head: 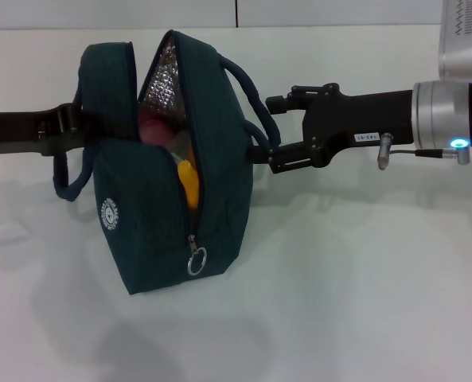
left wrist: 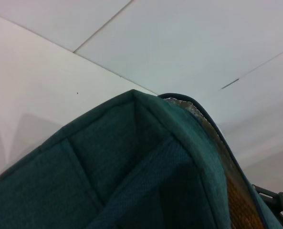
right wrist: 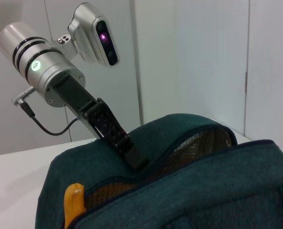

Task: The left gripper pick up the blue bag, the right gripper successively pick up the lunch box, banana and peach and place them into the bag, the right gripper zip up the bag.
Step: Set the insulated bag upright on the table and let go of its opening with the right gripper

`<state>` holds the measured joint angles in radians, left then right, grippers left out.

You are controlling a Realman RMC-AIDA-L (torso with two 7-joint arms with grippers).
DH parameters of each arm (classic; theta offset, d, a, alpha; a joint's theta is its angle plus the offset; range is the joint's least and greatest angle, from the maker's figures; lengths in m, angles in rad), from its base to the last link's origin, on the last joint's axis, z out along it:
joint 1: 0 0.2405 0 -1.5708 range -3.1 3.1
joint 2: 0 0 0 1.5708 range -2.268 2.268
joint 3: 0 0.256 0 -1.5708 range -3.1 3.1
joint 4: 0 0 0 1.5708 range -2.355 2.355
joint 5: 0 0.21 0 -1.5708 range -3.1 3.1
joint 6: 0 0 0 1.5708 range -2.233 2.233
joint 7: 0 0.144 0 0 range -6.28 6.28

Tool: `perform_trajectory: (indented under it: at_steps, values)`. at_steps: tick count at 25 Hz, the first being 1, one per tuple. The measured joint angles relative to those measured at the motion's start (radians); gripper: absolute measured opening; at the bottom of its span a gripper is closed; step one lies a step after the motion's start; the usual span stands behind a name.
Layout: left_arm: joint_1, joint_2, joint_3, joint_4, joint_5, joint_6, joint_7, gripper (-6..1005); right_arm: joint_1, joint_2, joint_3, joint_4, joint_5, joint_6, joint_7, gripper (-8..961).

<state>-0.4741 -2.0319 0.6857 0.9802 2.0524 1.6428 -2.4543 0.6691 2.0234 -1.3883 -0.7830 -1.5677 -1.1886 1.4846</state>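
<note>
Your bag (head: pixel 172 159) stands on the desk (head: pixel 363 286), gaping, banana (head: pixel 189 183) and peach (head: pixel 152 127) inside. Left gripper (head: pixel 68 123) clamps its side; right gripper's (head: pixel 271 135) jaws are wide open. Soft fabric sags: take the zipper ring (head: pixel 196 260).

1 bag (head: pixel 220 159), 1 banana (head: pixel 189 181), 1 peach (head: pixel 150 125), 2 hands.

**Bright, even light with soft shadows**

I see even, bright overhead light on the white table (head: pixel 363 302). The bag (head: pixel 172 167) casts a faint, soft-edged shadow just in front of itself. Its foil lining (head: pixel 162 76) glints mildly. In the left wrist view the bag's fabric (left wrist: pixel 108 181) is soft and slightly blurred. An indicator light (head: pixel 458 144) glows blue-white, slightly blooming.
</note>
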Motion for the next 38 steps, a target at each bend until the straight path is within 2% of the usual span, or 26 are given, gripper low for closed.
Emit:
perform_trajectory:
  at_steps: [27,38]
  values:
    - [-0.002,0.003,0.000,0.000,-0.005,-0.002,0.000,34,-0.005,-0.008,0.011,0.003,-0.007,0.038,0.000,802]
    - [-0.006,0.001,0.000,0.000,-0.005,-0.002,0.000,36,0.004,0.000,0.001,0.006,-0.008,0.040,-0.014,774]
